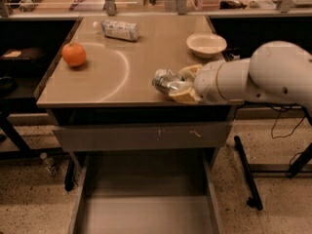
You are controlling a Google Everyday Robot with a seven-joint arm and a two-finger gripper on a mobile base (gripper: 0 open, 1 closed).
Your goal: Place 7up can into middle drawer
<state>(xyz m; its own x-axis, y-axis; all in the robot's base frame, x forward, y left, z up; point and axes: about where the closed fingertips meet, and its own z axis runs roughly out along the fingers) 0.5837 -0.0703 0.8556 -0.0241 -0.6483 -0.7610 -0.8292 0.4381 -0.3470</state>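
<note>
The 7up can (165, 80), silvery and dented, is held in my gripper (181, 84) above the front right part of the table top. The pale fingers (185, 95) close around the can's right side. The white arm reaches in from the right. The middle drawer (146, 199) is pulled open below the table, its flat grey floor bare, directly under and slightly in front of the can.
On the table (112, 89) lie an orange (74, 54) at the left, a white-labelled plastic bottle (119, 29) at the back, and a white bowl (206, 45) at the back right. A beige front panel (141, 136) with scratch marks sits above the open drawer.
</note>
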